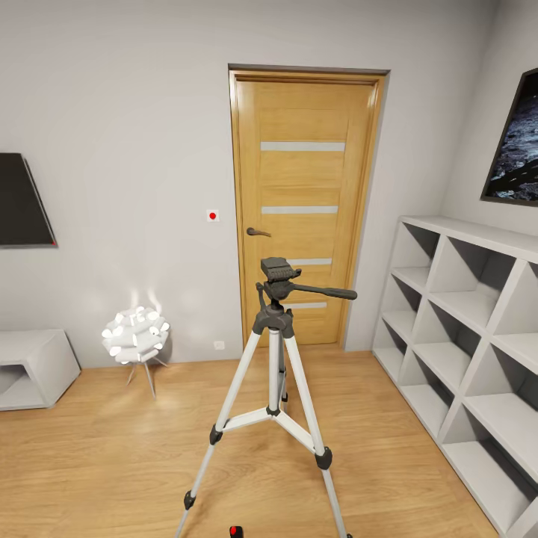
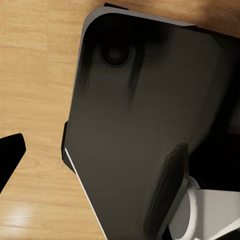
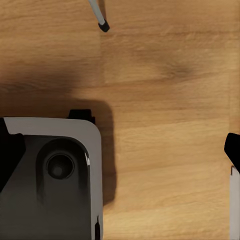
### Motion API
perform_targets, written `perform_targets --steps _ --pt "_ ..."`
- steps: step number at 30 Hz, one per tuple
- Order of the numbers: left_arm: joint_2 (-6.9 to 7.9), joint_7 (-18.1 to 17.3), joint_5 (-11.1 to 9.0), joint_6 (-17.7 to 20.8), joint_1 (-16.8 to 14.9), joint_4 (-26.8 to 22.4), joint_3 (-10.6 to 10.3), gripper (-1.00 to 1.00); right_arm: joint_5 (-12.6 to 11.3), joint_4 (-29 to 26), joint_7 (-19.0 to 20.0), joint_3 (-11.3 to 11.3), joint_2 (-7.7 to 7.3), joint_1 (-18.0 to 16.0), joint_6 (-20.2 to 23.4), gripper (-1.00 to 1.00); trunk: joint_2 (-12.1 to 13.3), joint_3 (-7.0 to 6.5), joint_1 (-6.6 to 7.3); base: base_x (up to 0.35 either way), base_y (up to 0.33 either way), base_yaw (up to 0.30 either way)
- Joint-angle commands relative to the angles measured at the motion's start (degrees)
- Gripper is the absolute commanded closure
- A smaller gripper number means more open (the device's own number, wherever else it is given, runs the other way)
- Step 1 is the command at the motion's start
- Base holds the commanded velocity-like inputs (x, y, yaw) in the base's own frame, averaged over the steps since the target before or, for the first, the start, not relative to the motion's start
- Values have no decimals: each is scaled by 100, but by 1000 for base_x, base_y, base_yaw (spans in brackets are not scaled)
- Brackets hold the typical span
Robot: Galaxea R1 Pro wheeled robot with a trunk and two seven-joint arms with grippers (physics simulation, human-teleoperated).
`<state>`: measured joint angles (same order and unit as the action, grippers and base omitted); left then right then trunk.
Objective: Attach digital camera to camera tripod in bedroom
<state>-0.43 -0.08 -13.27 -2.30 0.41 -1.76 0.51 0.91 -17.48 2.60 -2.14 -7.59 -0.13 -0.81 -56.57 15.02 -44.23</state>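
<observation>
We are looking into the bedroom, going from left to right in the head view. A black wall TV (image 1: 22, 200) is hanging at the far left, with a low grey shelf unit (image 1: 33, 366) sitting below it on the light wood floor (image 1: 112, 463). Near that, a white spiky-ball lamp (image 1: 136, 334) is glowing on thin legs against the wall. In the middle, the camera tripod (image 1: 273, 403) is standing upright on its silver legs before the oak door (image 1: 302, 209), its black head bare and its pan handle pointing right. At the bottom edge, between the legs, a small dark object with a red dot (image 1: 236, 531) is showing; we cannot tell if it is the digital camera. At the right, a grey cube shelf (image 1: 467, 351) is lining the wall under a dark framed picture (image 1: 515, 146).

In both wrist views we are facing the floor and the robot's dark base. Black fingertips (image 3: 11, 150) are showing at the edges; both pincers are released.
</observation>
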Motion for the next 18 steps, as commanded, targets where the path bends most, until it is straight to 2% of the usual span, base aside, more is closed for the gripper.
perform_targets --steps 1,8,11,13,18 --pt "-1 -1 -36 -7 2 -9 2 -100 9 -1 26 -23 1 0 -8 -100 -4 6 -1 0 0 0" --pt "-1 -1 -36 -7 2 -9 4 -100 -3 4 11 -26 11 -1 4 -100 -4 6 -1 0 0 0" --pt "-7 1 -36 -7 2 -9 8 -100 -85 226 -72 -64 15 -3 84 -100 -4 6 -1 0 0 0" --pt "-10 7 -36 -7 2 -9 7 -100 -44 1047 -69 -62 68 -2 -46 -100 -4 6 -1 0 0 0" --pt "-10 8 -33 -7 2 -9 7 -100 -12 868 17 -41 63 -4 -82 -100 -4 6 -1 0 0 0"
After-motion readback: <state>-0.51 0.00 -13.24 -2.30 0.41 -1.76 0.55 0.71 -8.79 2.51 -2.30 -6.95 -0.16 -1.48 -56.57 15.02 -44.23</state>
